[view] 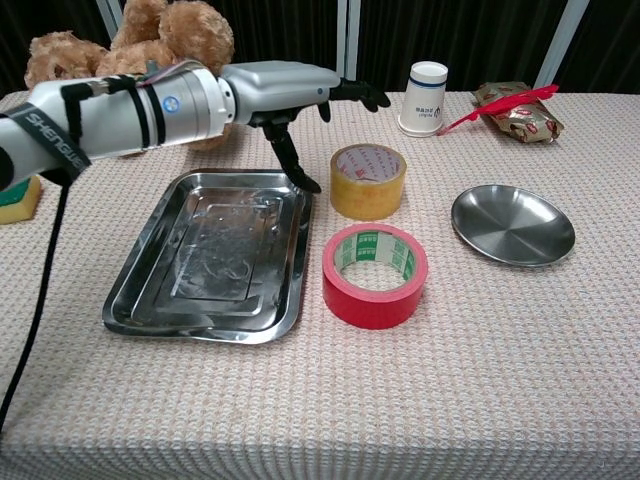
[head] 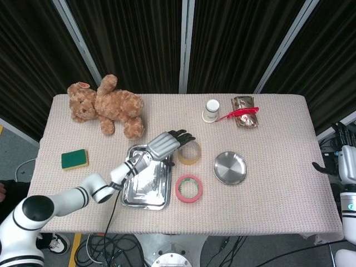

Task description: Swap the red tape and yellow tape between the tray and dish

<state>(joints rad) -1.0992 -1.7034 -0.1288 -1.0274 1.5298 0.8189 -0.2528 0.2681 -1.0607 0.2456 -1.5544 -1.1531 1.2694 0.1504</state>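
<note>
The yellow tape (head: pixel 189 153) (view: pixel 368 181) lies flat on the cloth between the steel tray (head: pixel 146 185) (view: pixel 140 290) and the round steel dish (head: pixel 230 167) (view: pixel 513 224). In front of it the red tape (head: pixel 189 188) (view: pixel 375 274) also lies on the cloth. Neither the tray nor the dish has anything in it. My left hand (head: pixel 166 143) (view: pixel 290 92) hovers over the tray's far right corner, fingers spread, holding nothing, just left of the yellow tape. At the right edge of the head view my right hand (head: pixel 346 161) hangs beyond the table; its fingers are too small to read.
A teddy bear (head: pixel 105 105) lies at the far left. A green and yellow sponge (head: pixel 74 159) sits near the left edge. A white paper cup (head: pixel 211 110), a brown packet (head: pixel 245 119) and a red feather (head: pixel 238 113) stand at the back.
</note>
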